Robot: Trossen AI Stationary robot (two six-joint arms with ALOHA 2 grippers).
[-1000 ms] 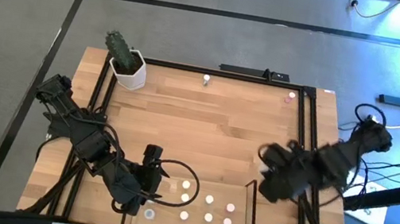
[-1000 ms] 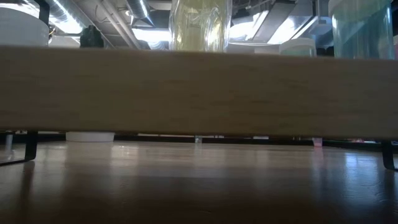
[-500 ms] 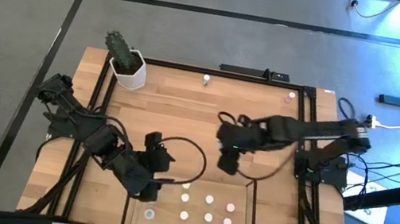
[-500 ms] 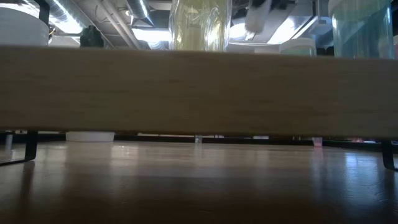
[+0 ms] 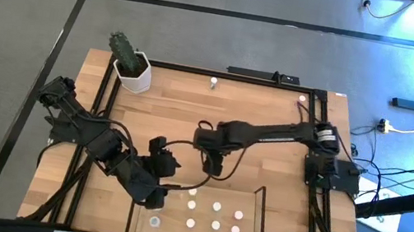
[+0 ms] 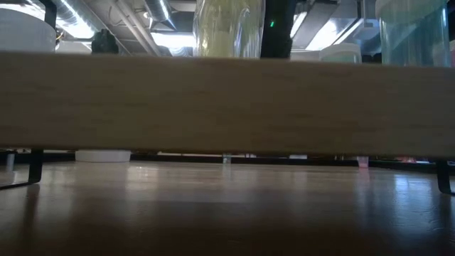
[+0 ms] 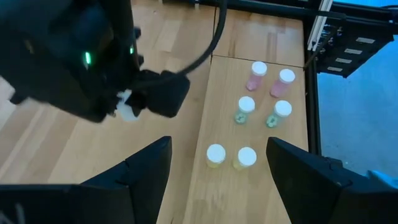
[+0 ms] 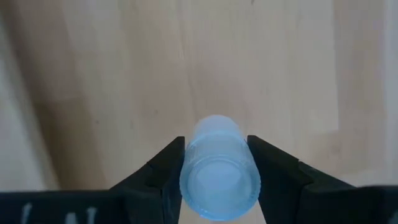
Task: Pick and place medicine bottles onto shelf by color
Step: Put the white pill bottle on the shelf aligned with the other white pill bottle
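My right gripper (image 8: 216,163) is shut on a clear bluish medicine bottle (image 8: 219,171) over the middle of the table (image 5: 211,163), just beyond the shelf's far edge. The shelf (image 5: 261,193), a raised wooden board on black legs, lies at the near edge and holds several small bottles, such as a pink one (image 7: 255,74), standing on their bases. My left gripper (image 7: 217,180) is open and empty at the shelf's far left corner (image 5: 162,177), facing the bottles. It also sees my right gripper (image 7: 127,112) with a pale bit between the fingers. My right gripper pinches the bottle's round side (image 8: 186,177) between its two fingers, one on each side. The fingers point down at the wood from above. One round end of the bottle faces the wrist camera. Whether the bottle is clear of the table, I cannot tell.
Two more small bottles stand at the table's far edge, one in the middle (image 5: 213,82) and a pinkish one at the right (image 5: 301,100). A white pot with a cactus (image 5: 132,71) stands at the far left corner. A black frame (image 5: 314,150) runs round the tabletop.
My right gripper has swung from over the table's right side toward the left, reaching out over the middle of the table by the shelf's far edge. My left gripper has drawn back a little from the shelf's left end.
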